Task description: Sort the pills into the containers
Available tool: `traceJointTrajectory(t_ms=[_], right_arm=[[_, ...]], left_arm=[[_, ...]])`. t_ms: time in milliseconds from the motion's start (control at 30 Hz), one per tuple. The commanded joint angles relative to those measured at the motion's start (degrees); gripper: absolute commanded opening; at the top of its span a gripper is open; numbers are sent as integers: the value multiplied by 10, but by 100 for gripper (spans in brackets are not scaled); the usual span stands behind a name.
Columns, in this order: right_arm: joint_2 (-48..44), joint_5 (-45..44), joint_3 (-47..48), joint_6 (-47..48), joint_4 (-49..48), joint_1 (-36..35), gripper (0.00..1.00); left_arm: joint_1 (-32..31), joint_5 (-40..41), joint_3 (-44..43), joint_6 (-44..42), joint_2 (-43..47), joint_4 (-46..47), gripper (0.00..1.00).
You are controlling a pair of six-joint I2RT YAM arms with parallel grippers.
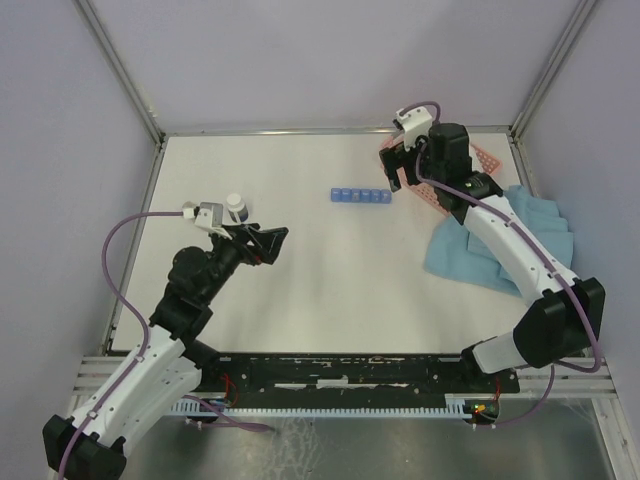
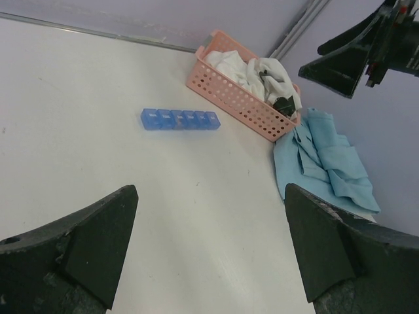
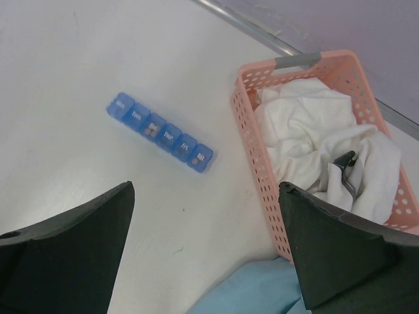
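Each lid of the blue pill-organiser strip [image 3: 159,132] carries a short white marking, perhaps a day abbreviation, too blurred to read. No other lettering can be made out.

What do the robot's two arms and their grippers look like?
The left arm and right arm have white shells and black joints; a purple cable runs along each. The left gripper and right gripper are black, with wedge-shaped fingers.

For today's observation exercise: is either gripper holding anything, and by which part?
Nothing is held. The left gripper and the right gripper both stand open and empty.
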State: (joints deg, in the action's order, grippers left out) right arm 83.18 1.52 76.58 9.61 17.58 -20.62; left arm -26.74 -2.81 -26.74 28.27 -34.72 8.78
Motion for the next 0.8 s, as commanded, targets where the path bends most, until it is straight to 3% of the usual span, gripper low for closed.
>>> traceJointTrajectory(t_ms=[0,233,333,400,533,600,667,767], right_arm=[[55,129,43,210,113,-3,100],[210,290,130,512,294,3,93],[269,305,163,614,321,7,91],[309,298,209,614,318,7,89],[416,298,368,522,353,6,71],[461,294,431,490,365,4,69],[489,280,466,481,367,2,76],[520,250,505,481,381,2,95]], left_arm=[[1,-8,5,15,-11,44,99],[2,-8,23,14,-32,67,99],[1,-4,33,14,-31,69,99],[1,-5,37,14,-31,69,99],[1,-3,49,17,-28,76,99],[1,-1,53,16,-28,77,99],[1,1,53,13,-27,75,99],[1,2,53,12,-29,76,99]])
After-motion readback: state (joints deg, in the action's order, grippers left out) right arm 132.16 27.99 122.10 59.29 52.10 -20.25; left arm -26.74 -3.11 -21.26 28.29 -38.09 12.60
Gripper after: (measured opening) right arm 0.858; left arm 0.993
